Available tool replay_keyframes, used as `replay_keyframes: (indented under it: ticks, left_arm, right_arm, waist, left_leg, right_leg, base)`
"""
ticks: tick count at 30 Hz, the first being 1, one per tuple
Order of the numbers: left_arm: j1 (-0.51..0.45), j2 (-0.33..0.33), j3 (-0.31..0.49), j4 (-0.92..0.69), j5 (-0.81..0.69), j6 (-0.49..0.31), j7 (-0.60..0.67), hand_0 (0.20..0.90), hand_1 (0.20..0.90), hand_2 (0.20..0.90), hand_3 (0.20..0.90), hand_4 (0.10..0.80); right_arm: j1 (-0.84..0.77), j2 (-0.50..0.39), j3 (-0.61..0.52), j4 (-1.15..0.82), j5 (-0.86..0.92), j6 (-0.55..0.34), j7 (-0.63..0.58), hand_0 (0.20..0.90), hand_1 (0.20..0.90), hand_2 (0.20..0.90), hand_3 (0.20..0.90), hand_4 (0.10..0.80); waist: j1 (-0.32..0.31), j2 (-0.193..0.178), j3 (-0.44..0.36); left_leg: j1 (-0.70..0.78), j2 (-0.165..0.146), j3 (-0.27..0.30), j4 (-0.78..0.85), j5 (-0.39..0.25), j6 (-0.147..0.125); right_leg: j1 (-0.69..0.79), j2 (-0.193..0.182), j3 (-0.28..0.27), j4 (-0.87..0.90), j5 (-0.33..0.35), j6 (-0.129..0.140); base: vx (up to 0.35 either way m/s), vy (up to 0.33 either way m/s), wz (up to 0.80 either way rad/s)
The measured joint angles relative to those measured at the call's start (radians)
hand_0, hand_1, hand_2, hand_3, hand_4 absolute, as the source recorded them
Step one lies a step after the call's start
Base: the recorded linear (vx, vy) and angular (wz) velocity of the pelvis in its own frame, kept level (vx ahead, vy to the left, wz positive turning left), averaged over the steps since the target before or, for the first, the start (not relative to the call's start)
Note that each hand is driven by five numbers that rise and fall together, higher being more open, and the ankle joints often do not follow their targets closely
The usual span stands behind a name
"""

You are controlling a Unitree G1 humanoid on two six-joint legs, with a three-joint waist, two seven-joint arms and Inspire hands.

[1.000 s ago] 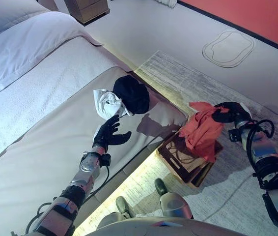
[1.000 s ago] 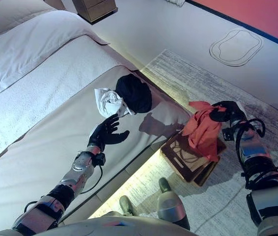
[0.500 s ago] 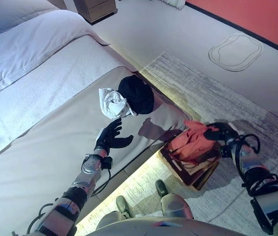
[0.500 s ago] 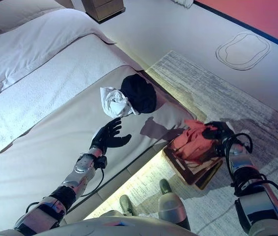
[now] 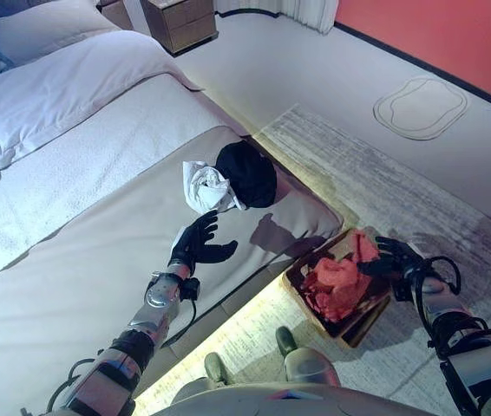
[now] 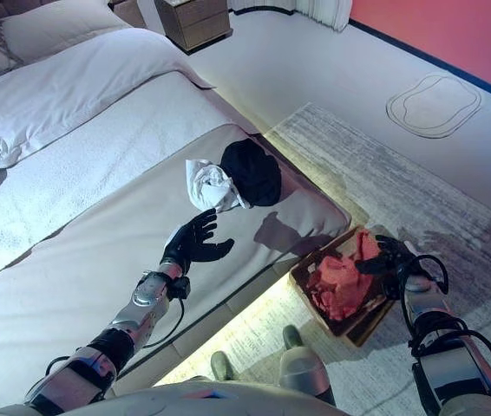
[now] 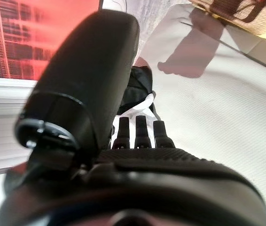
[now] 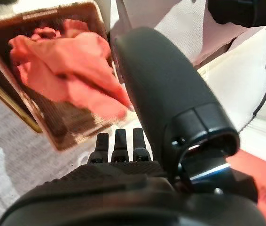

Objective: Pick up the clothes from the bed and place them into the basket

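A white cloth [image 5: 204, 186] and a black cloth [image 5: 247, 173] lie bunched together near the bed's [image 5: 81, 260] foot corner. My left hand [image 5: 195, 247] is open, hovering over the bed just short of the white cloth; its wrist view shows both cloths [image 7: 140, 89] past the straight fingers. A brown basket [image 5: 318, 252] stands on the floor beside the bed with a red cloth [image 5: 337, 282] lying in it. My right hand [image 5: 393, 258] is at the basket's far rim, fingers straight beside the red cloth [image 8: 62, 61].
White pillows and a duvet [image 5: 55, 78] cover the head of the bed. A wooden nightstand [image 5: 180, 22] stands beyond it. The basket sits on a grey rug [image 5: 358, 165]. An oval outline [image 5: 419, 95] marks the floor near the red wall.
My right hand has come down with the red cloth, which hung from it above the basket and now lies inside. The camera has shifted. My left hand has hardly moved.
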Motion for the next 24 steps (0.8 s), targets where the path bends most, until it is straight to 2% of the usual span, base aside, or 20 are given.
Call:
replay_keyframes:
  ticks: [9,13,16,22,24]
  left_arm:
    - [0.004,-0.002,0.0,-0.001,-0.001,0.0,0.009,0.9,0.9,0.9,0.9,0.8]
    - [0.007,-0.002,0.002,-0.007,0.0,-0.005,0.031,0.9,0.9,0.9,0.9,0.8]
    - [0.025,0.0,0.004,-0.007,-0.001,-0.013,0.05,0.9,0.9,0.9,0.9,0.8]
    - [0.064,0.01,0.012,-0.018,0.001,-0.047,0.046,0.9,0.9,0.9,0.9,0.8]
    - [0.062,0.014,0.012,-0.026,0.002,-0.07,0.039,0.9,0.9,0.9,0.9,0.8]
  right_arm:
    - [-0.002,-0.014,0.008,-0.213,-0.089,0.058,-0.102,0.9,0.9,0.9,0.9,0.8]
    - [-0.025,-0.073,0.05,-0.333,-0.194,0.099,-0.195,0.9,0.9,0.9,0.9,0.8]
    - [-0.101,-0.106,0.089,-0.349,-0.261,0.11,-0.235,0.9,0.9,0.9,0.9,0.8]
    - [-0.23,-0.164,0.133,-0.385,-0.371,0.112,-0.249,0.9,0.9,0.9,0.9,0.8]
    - [-0.305,-0.219,0.203,-0.383,-0.408,0.111,-0.248,0.9,0.9,0.9,0.9,0.8]
  waist:
    - [0.026,0.0,0.0]
    - [0.048,0.001,0.0]
    - [0.075,0.001,0.0]
    - [0.137,0.007,0.005]
    - [0.149,0.024,0.021]
  left_leg:
    - [-0.009,0.0,-0.021,0.003,0.011,0.0]
    - [-0.032,-0.004,-0.062,0.003,0.024,0.0]
    - [-0.037,-0.004,-0.078,0.003,0.031,0.0]
    - [-0.078,-0.006,-0.144,0.017,0.05,-0.002]
    - [-0.122,-0.01,-0.179,0.039,0.054,-0.005]
  right_leg:
    - [0.0,0.0,-0.016,0.0,0.0,0.0]
    - [-0.002,-0.002,-0.055,0.0,0.0,0.0]
    - [0.0,-0.001,-0.07,-0.001,0.0,-0.001]
    - [-0.005,-0.003,-0.135,0.005,-0.007,-0.003]
    - [-0.025,-0.007,-0.17,0.008,-0.009,-0.005]
  base:
    - [0.018,-0.008,0.06]
    - [0.031,-0.004,0.29]
    - [0.069,-0.004,0.17]
    - [0.005,0.002,0.32]
    - [-0.113,0.055,0.44]
